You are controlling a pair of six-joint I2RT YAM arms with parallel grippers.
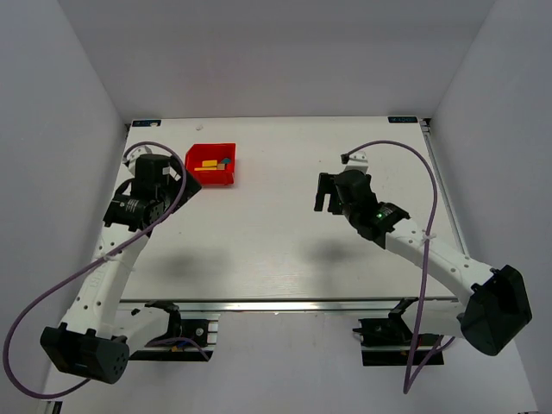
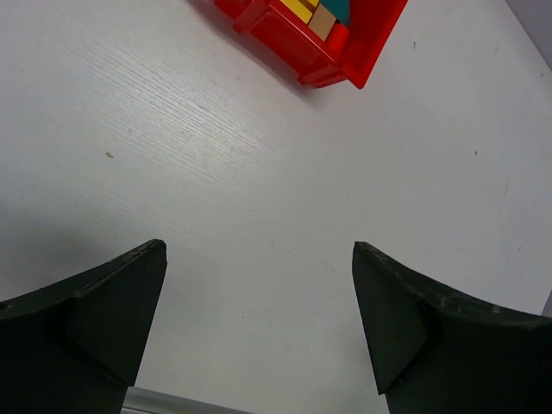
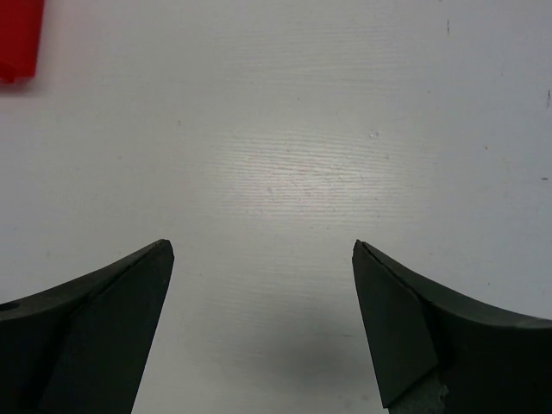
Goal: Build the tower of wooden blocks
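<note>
Small painted wooden blocks [image 1: 211, 163], yellow, teal and red, lie inside a red plastic bin [image 1: 197, 155] at the table's back left. No stacked tower shows. In the left wrist view the bin [image 2: 366, 43] sits at the top edge with yellow, tan and teal blocks [image 2: 323, 19] in it. My left gripper [image 1: 185, 186] is open and empty, just left of and in front of the bin; its jaws [image 2: 259, 259] hang over bare table. My right gripper [image 1: 325, 193] is open and empty over the table's middle right, its jaws [image 3: 263, 254] over bare table.
The white table [image 1: 276, 241] runs to a metal front rail [image 1: 285, 304]. White walls enclose the back and both sides. A corner of the red bin [image 3: 19, 39] shows at the top left of the right wrist view. Purple cables loop off both arms.
</note>
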